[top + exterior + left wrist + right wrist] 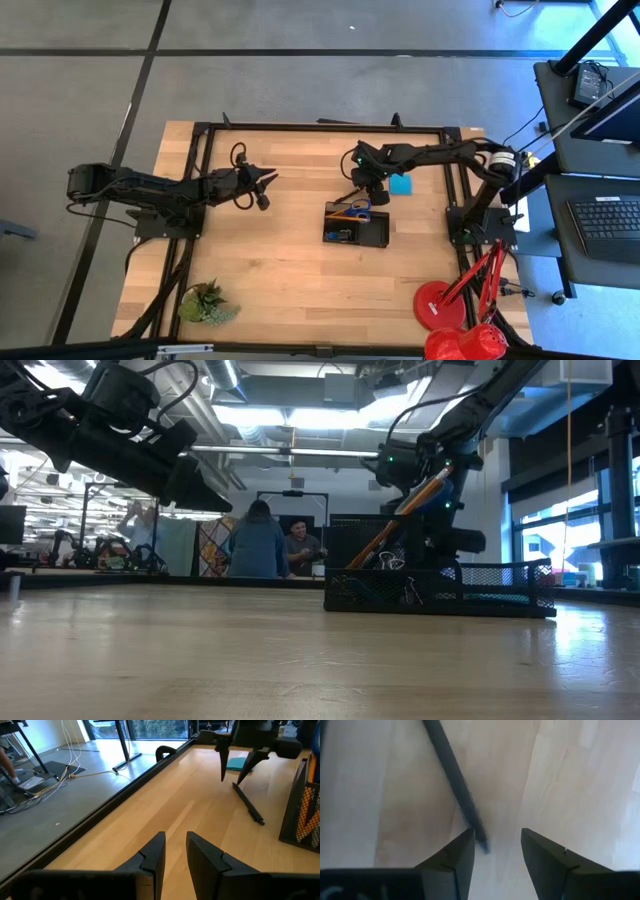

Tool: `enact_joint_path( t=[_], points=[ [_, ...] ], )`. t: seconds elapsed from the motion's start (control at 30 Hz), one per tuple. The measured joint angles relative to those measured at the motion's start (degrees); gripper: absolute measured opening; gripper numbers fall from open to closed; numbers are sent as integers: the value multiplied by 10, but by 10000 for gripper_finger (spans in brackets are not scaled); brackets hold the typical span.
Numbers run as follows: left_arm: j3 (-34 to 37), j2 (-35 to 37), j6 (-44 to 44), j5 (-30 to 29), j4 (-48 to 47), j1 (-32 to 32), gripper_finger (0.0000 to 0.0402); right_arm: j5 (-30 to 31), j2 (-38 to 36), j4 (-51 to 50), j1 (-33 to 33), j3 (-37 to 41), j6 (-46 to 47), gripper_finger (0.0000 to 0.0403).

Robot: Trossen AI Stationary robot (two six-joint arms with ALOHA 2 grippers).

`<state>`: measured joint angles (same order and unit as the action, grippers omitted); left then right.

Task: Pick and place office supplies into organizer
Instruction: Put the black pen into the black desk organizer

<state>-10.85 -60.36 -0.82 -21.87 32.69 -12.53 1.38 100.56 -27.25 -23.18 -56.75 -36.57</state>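
The black pen lies flat on the wood just beyond the organizer's far side. My right gripper is open and points down over the pen's far end, with a finger on either side of it and the blue note pad beside it. The black mesh organizer sits mid-table. It holds blue-handled scissors and orange pencils that lean on its wall. My left gripper is open and hovers above the table's left half, away from everything.
A small green plant stands near the near-left corner and a red desk lamp at the near-right corner. Bare wood lies between my left gripper and the organizer. People stand in the room beyond the table.
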Motion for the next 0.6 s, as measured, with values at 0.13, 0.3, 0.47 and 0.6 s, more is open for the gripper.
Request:
enact_joint_path(
  t=[0.13,0.3,0.47,0.6],
  points=[
    [0,0,0,0,0,0,72,0,11,2,-4,0,-2,163],
    [0,0,0,0,0,0,72,-1,22,2,-4,-1,-16,163],
    [0,0,0,0,0,0,72,-7,24,3,-3,-2,-17,163],
    [0,0,0,0,0,0,72,-33,25,7,-5,-2,-18,163]
  ],
)
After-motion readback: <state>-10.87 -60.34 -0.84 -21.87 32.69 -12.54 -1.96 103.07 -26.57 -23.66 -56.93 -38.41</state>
